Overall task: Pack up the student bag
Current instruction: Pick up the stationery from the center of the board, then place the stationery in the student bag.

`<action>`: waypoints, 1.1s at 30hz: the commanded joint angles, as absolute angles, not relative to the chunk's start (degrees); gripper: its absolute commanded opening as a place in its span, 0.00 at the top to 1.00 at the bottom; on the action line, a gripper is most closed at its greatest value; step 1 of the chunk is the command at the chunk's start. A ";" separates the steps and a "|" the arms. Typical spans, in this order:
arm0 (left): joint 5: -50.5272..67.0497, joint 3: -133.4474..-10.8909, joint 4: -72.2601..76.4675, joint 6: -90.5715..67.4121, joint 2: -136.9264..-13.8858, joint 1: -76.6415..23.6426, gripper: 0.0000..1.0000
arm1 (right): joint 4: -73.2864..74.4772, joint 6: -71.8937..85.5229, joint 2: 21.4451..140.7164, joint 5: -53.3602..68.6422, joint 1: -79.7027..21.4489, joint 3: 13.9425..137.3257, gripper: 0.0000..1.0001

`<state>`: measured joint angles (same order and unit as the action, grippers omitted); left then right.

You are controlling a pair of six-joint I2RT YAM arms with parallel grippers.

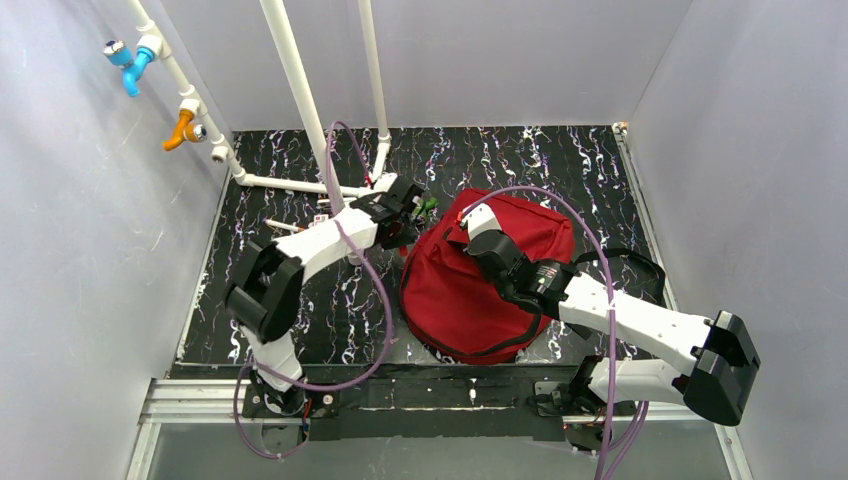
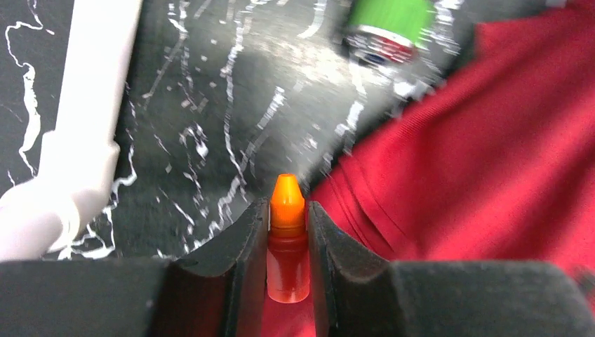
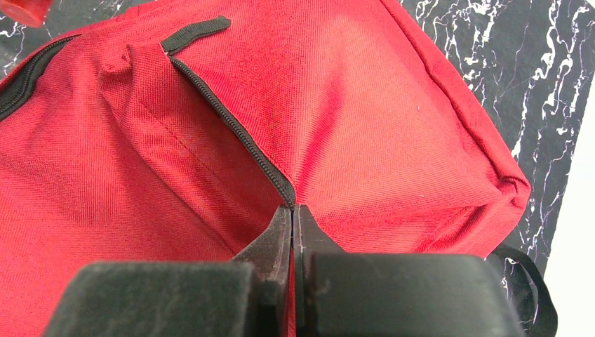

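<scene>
Count, all views.

Bag: 1, red. Zippers on it, right wrist view: 2, the long zipper and the edge zipper. Tab: 1.

Arms: 2, left arm and right arm. Grippers: 2, left gripper and right gripper, two fingers apiece.

Bottle, orange tip: 1. Green cap: 1; what it tops is blurred.

Valves: 2, blue valve and orange valve.

White pipe runs: 4, valve pipe, slanted pipe, upright pipe, low pipe.

Purple cables: 2, left cable, right cable.

Small bits behind the left arm: too small to count.
</scene>
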<state>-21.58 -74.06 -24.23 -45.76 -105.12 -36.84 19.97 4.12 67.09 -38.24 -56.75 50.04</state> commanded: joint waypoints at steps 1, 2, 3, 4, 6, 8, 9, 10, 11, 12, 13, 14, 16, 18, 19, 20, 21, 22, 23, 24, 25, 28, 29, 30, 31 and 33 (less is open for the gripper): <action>-9.12 -71.20 -23.89 -41.02 -92.53 -36.91 0.92 | 19.02 4.57 66.68 -38.85 -57.30 51.78 0.99; -6.12 -70.27 -23.19 -40.58 -91.26 -36.91 0.92 | 19.13 4.53 66.63 -38.96 -57.30 51.83 0.99; -2.78 -69.48 -22.41 -40.18 -90.04 -36.89 0.92 | 19.30 4.49 66.62 -39.09 -57.30 51.92 0.99; 0.85 -68.96 -21.95 -39.73 -89.24 -36.91 0.92 | 19.41 4.42 66.62 -39.21 -57.30 52.01 0.99; 7.56 -67.89 -21.09 -39.59 -87.72 -36.91 0.93 | 19.19 4.10 66.53 -39.35 -57.30 51.90 0.99; 13.77 -65.79 -18.49 -40.64 -85.90 -37.00 0.93 | 18.91 3.88 66.69 -39.48 -57.35 51.66 0.99; 16.79 -64.35 -16.60 -41.28 -84.88 -37.00 0.93 | 18.70 3.83 66.84 -39.50 -57.31 51.56 0.99; 19.31 -62.99 -14.49 -41.87 -83.69 -37.11 0.93 | 18.52 3.79 67.07 -39.40 -57.31 51.51 0.99; 21.11 -61.41 -12.63 -42.54 -82.30 -37.29 0.93 | 18.57 3.77 67.46 -39.28 -57.30 51.76 0.99; 22.27 -59.88 -10.50 -43.26 -80.95 -37.60 0.93 | 18.94 3.82 67.88 -39.24 -57.30 52.15 0.99; 23.25 -58.36 -8.57 -43.74 -79.24 -37.99 0.93 | 19.24 3.91 68.28 -39.12 -57.30 52.52 0.99; 23.82 -56.92 -6.37 -43.92 -77.67 -38.59 0.93 | 19.32 4.06 68.51 -38.89 -57.30 52.74 0.99; 24.19 -55.06 -3.64 -43.73 -75.42 -39.90 0.93 | 18.74 4.21 68.72 -38.36 -57.30 52.74 0.99; 24.31 -53.87 -1.41 -42.77 -74.22 -41.23 0.93 | 18.29 4.44 68.81 -37.92 -57.30 52.77 0.99; 23.97 -53.23 -0.48 -42.37 -73.72 -41.93 0.93 | 18.39 4.74 68.82 -37.90 -57.30 52.93 0.99; 23.36 -52.01 1.91 -42.07 -73.51 -42.74 0.92 | 18.75 5.21 68.82 -37.70 -57.30 53.25 0.99; 22.24 -51.27 2.97 -42.32 -73.30 -43.55 0.91 | 19.30 5.65 68.85 -37.64 -57.30 53.83 0.99; 20.84 -50.61 3.74 -42.82 -73.27 -44.37 0.91 | 19.92 6.30 68.78 -37.84 -57.30 54.46 0.99; 19.84 -50.05 5.26 -43.22 -73.47 -45.16 0.91 | 20.55 6.93 68.55 -37.88 -57.30 55.01 0.99; 19.20 -49.26 7.49 -43.67 -73.86 -45.80 0.91 | 20.86 7.69 68.20 -37.80 -57.30 55.50 0.99; 18.08 -48.39 9.99 -44.39 -74.08 -46.41 0.91 | 20.80 8.18 67.68 -37.27 -57.30 55.91 0.99; 14.79 -46.47 17.59 -46.09 -76.04 -47.30 0.88 | 19.98 9.16 65.67 -35.61 -57.30 56.28 0.99; 14.18 -46.53 19.40 -46.17 -77.21 -47.68 0.87 | 19.94 9.48 65.09 -35.18 -57.30 56.52 0.99; 13.59 -47.02 20.74 -45.85 -78.44 -48.20 0.87 | 19.95 9.83 64.64 -34.70 -57.30 56.74 0.99; 12.89 -47.69 21.25 -45.58 -79.88 -48.70 0.87 | 19.96 10.06 64.14 -34.29 -57.30 56.92 0.99; 11.30 -49.37 21.98 -45.85 -82.60 -49.69 0.86 | 19.62 10.32 63.33 -33.84 -57.30 56.95 0.99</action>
